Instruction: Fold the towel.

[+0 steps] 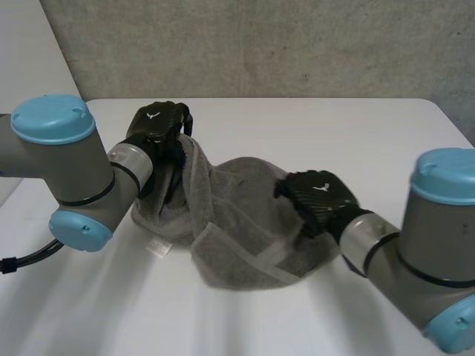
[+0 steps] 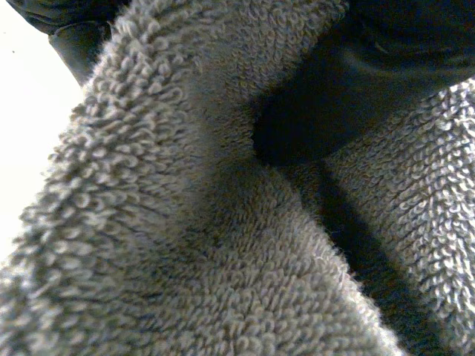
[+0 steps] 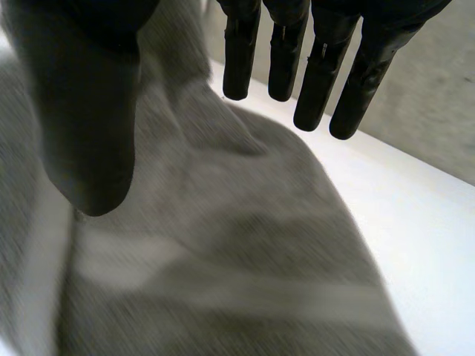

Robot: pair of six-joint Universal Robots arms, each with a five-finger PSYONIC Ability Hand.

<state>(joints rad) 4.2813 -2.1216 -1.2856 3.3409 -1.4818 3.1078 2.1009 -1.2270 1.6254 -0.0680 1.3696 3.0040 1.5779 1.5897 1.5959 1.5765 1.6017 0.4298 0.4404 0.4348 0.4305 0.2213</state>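
Grey towel (image 1: 245, 222) lies bunched on the counter (image 1: 312, 126). The left robot hand (image 1: 157, 124) grips its raised left edge; the right robot hand (image 1: 319, 196) hovers over the right side, fingers straight, empty. Lifting one-sided may drag the heap askew.

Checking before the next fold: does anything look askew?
Yes. The towel lies crumpled and twisted rather than flat, one end bunched in the left hand; the right hand is open over its other side.
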